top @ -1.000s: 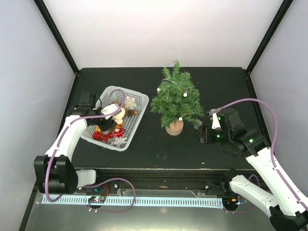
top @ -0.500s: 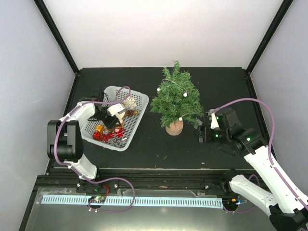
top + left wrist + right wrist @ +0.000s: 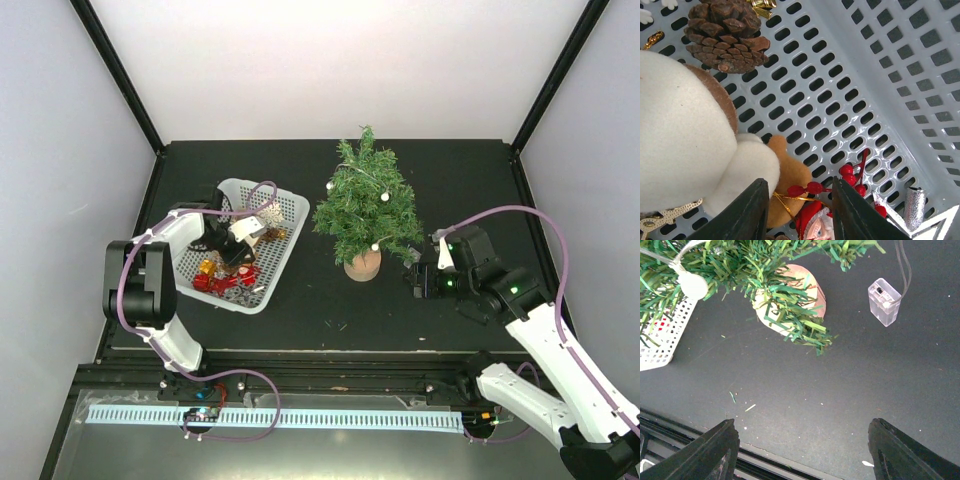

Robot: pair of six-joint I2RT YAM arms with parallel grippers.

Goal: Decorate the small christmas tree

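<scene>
Down in the white basket (image 3: 290, 240) with the left gripper (image 3: 800, 212), at nine o'clock from the small christmas tree (image 3: 365, 205). Narrowing from a second ago: now about half open, straddling the red berry sprig (image 3: 846, 170) and a Santa figure (image 3: 812, 227), gripping nothing yet. Looks like an ornament pick getting under way. Holding wide and empty with the right gripper (image 3: 802, 452), unmoved at four o'clock off the tree's wooden base (image 3: 810, 295).
</scene>
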